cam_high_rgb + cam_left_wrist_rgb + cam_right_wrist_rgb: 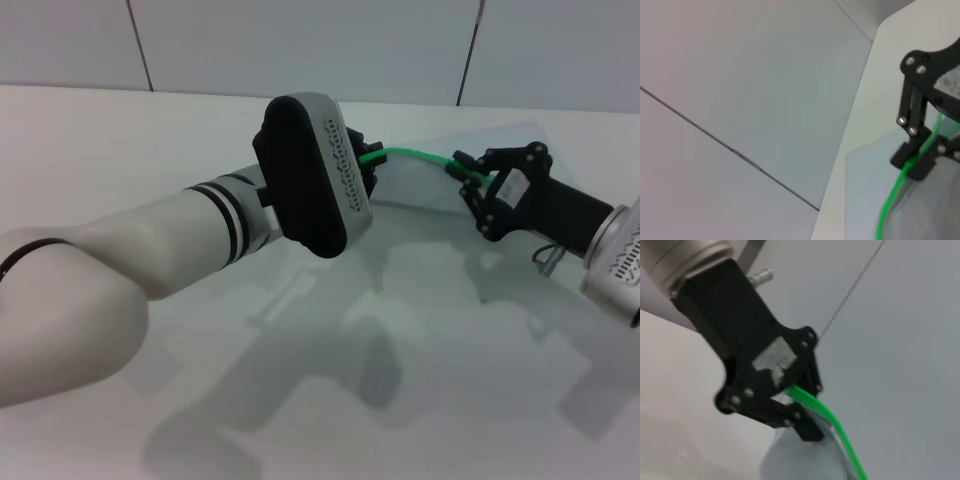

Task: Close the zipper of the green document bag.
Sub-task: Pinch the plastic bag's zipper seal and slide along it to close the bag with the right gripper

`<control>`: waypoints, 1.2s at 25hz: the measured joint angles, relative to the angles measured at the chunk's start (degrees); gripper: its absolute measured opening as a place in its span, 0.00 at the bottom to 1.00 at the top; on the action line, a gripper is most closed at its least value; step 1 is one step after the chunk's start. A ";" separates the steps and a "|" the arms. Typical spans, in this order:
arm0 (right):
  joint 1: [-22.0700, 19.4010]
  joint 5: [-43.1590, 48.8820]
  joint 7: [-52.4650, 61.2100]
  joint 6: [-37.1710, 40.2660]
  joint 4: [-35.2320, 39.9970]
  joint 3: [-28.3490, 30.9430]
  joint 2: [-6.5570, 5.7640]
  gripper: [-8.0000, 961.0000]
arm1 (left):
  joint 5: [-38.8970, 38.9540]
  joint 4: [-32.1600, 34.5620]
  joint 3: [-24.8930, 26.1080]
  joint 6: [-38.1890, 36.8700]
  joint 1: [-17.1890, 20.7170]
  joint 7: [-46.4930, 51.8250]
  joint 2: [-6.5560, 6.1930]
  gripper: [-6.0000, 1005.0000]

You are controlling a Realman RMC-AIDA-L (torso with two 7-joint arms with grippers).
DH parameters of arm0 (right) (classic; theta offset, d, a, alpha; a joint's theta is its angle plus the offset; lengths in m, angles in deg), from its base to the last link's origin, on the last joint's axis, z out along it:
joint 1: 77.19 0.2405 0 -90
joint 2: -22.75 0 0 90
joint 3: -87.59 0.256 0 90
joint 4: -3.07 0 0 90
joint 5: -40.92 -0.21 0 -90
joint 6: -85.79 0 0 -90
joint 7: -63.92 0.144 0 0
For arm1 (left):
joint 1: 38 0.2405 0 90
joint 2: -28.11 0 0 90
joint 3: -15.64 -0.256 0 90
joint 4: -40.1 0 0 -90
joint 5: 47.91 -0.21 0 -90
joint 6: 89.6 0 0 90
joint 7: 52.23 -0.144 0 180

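Currently both grippers pinch the zipper (415,153) of the green document bag (430,185), which is held up above the table (300,380) past the left arm's wrist housing. Left gripper (807,407) is clamped on one end of the strip, right gripper (468,172) partway along it. Slider not discernible. Suggest anchoring one end, keeping the strip taut, and pulling straight along it.

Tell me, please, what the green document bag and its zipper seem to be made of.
The green document bag looks like thin translucent plastic: pale blue-grey, with the table showing faintly through. The zipper seems flexible glossy green plastic; it bows between the left gripper and right gripper, both clamped on it.
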 joint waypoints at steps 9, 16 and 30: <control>-0.65 -0.02 -0.62 -1.71 -2.40 4.25 -0.48 0.09 | -1.36 4.80 2.98 -0.01 5.16 -1.75 -0.01 0.06; -0.64 -0.02 -0.72 -1.83 -5.76 7.92 -1.24 0.09 | -1.35 8.38 4.57 -0.03 9.19 -3.12 -0.02 0.06; -1.47 -0.09 -1.87 -3.37 -7.49 14.05 -3.10 0.10 | -1.32 11.35 6.71 0.09 13.22 -4.61 0.23 0.06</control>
